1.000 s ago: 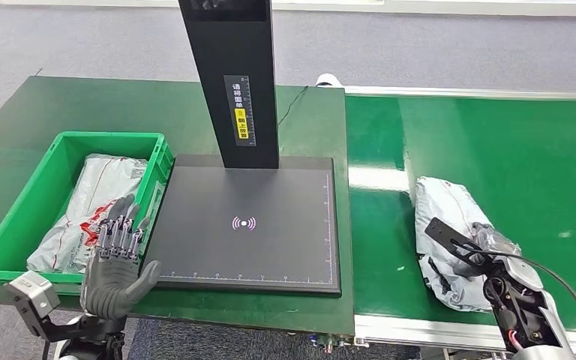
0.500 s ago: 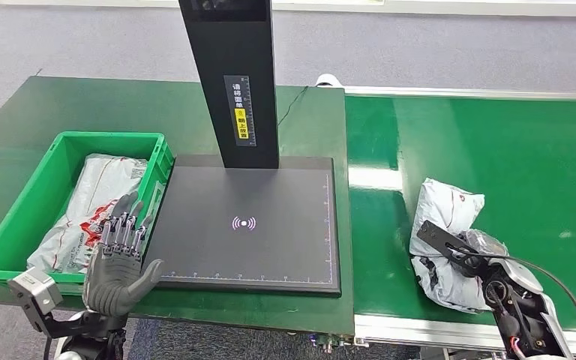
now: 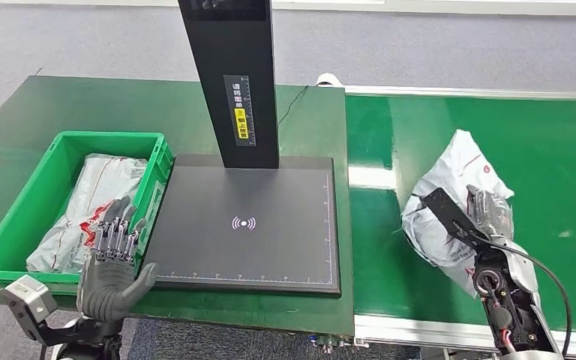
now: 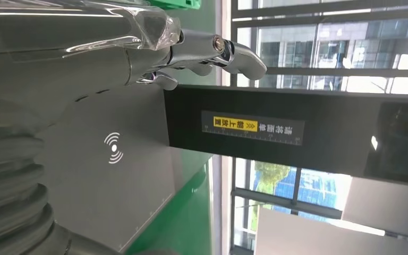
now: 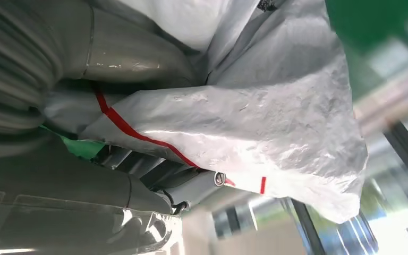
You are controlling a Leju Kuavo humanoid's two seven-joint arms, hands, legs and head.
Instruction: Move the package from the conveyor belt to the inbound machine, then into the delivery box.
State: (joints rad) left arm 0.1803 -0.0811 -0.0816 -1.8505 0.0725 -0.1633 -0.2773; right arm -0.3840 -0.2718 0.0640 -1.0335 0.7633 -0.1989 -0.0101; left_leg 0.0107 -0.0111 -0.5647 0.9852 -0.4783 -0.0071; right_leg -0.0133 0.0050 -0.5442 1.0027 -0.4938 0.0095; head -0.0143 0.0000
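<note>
1. The desk (image 3: 60, 105) is carrying the inbound machine (image 3: 247, 225), a black scan pad with a tall black column at its far edge; everything below is placed from this machine.
2. The conveyor belt (image 3: 540, 135) is running along the machine's right side.
3. The delivery box (image 3: 22, 217) is sitting just to the machine's left (another grey parcel (image 3: 97, 202) is lying inside).
4. The package (image 3: 457, 195) is being lifted off the belt, right of the machine, by the right robot hand (image 3: 487, 217), whose fingers are clamped around it.
5. The left robot hand (image 3: 112, 262) is hovering at the machine's near-left corner, empty, fingers apart.
6. The pickup step seems to be in hand; next, the package probably needs carrying left and setting flat on the pad.
</note>
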